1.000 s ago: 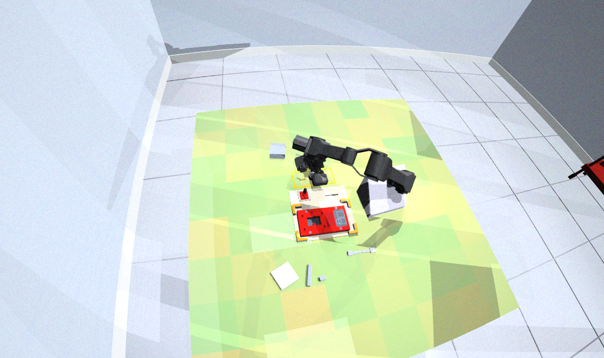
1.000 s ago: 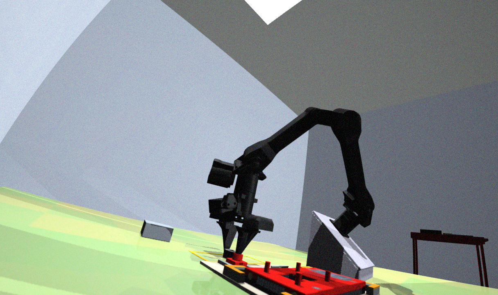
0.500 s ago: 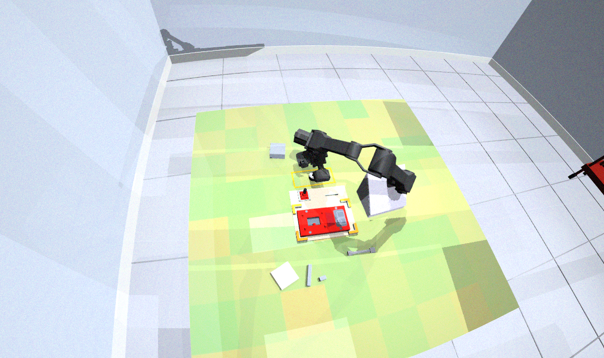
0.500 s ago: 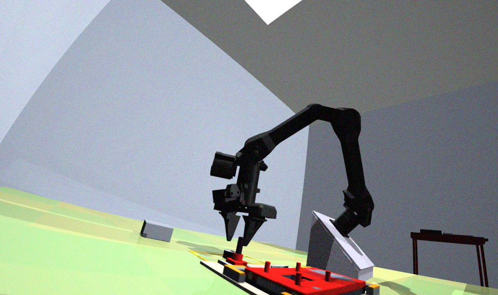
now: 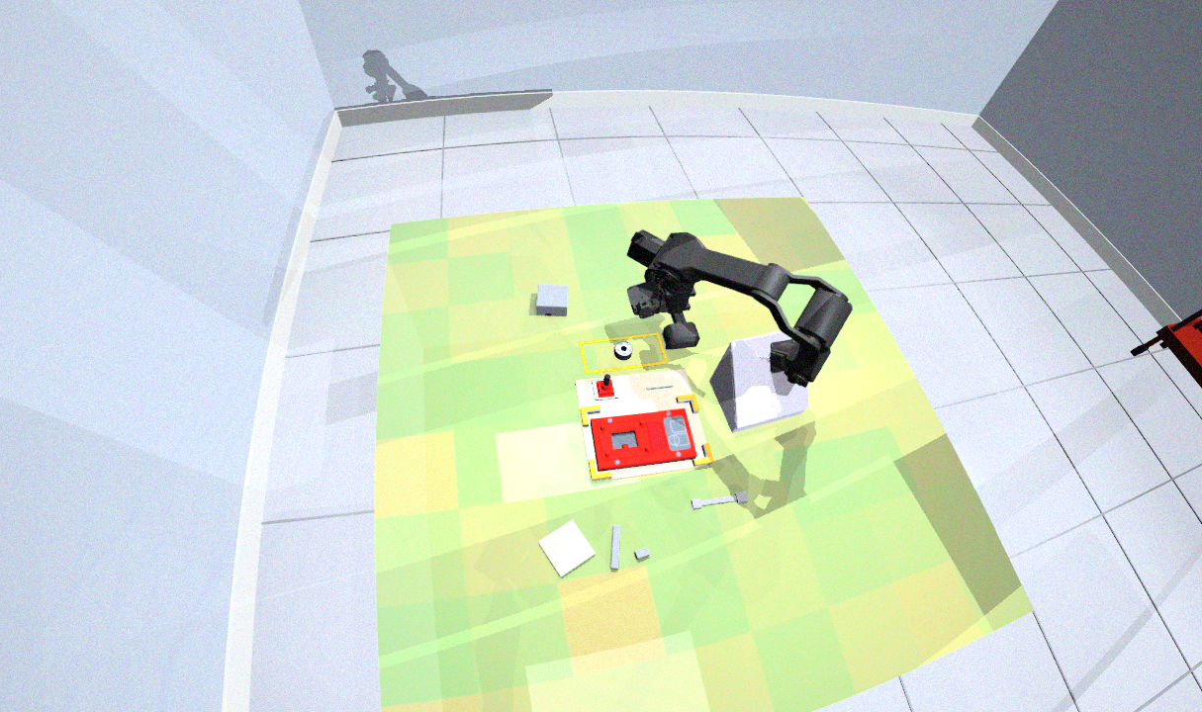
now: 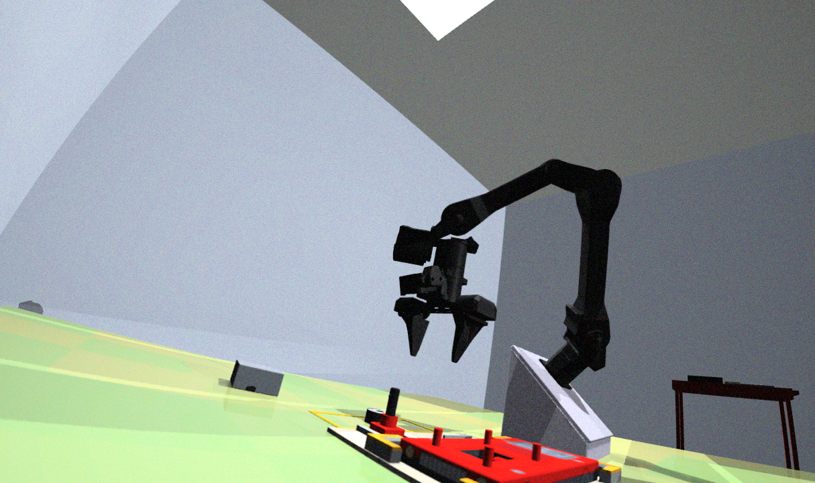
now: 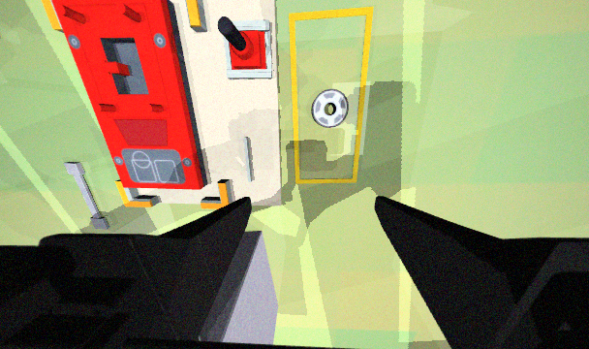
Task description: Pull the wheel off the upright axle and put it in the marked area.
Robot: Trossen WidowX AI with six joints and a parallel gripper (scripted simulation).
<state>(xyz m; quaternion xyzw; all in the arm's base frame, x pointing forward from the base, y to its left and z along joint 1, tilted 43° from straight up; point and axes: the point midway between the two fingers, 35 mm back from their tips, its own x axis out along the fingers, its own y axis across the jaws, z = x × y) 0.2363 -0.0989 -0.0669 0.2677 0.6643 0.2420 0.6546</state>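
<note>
A green and yellow patchwork mat covers the middle of a pale tiled floor, and everything else except a table sits on it. The black arm rises from a white wedge-shaped block, bends at the elbow and reaches out over the mat, with the wrist pointing down. In the exterior view a dark red table stands off to the right, well apart from the arm. A cream board lies beside the wedge, carrying a red plate with grey cut-outs and small pegs, and yellow corner brackets mark the board's edges. Just beyond the board is the yellow outlined rectangle, touching no other thing. The gripper hangs high above the mat, its two pointed fingers spread wide apart with nothing between them and nothing touching them. A grey box sits on the mat past the rectangle, and a white flat tile lies near the front with a few small grey bars beside it. On the corner of the board a black axle stands upright in a red square socket, bare of any wheel. The wheel, a small grey disc with a dark rim and a centre hole, lies flat on the mat inside the yellow rectangle, about midway between the long sides and clear of the line.
</note>
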